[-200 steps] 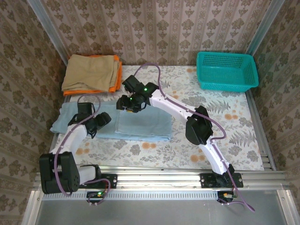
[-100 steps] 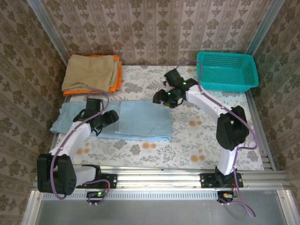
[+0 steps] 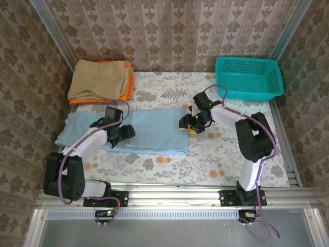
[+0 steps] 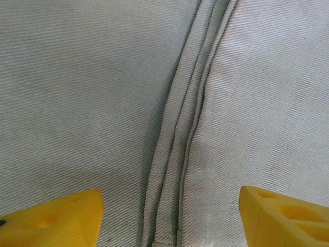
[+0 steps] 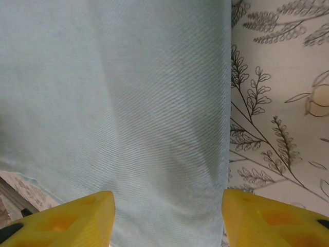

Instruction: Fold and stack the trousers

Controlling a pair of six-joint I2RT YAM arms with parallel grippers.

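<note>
Looking down from the top camera, the trousers (image 3: 154,136) lay flat across the left and middle of the desk (image 3: 231,149), their right part already doubled over into a neat panel. The right gripper (image 3: 186,125) had swung back from the middle of the cloth, where it reached a second before, and now sat at the right-hand end of that panel. The left gripper (image 3: 126,135) had crept rightward along the cloth to the near edge of the fold. The cloth itself had not shifted. That suggested one fold was done and both arms were lining up for the next. The tan cloth (image 3: 97,80) on the orange cloth (image 3: 127,88) waited at the back left, well apart from the teal basket (image 3: 249,77).

In the left wrist view, the left gripper (image 4: 169,221) stood with its yellow fingers apart and holding nothing, close above the trousers (image 4: 103,77), a stitched seam (image 4: 190,128) running between them.

In the right wrist view, the right gripper (image 5: 167,216) was likewise spread and empty, straddling the trousers (image 5: 128,103) just by their straight edge, with bare desk (image 5: 277,103) to the right.
</note>
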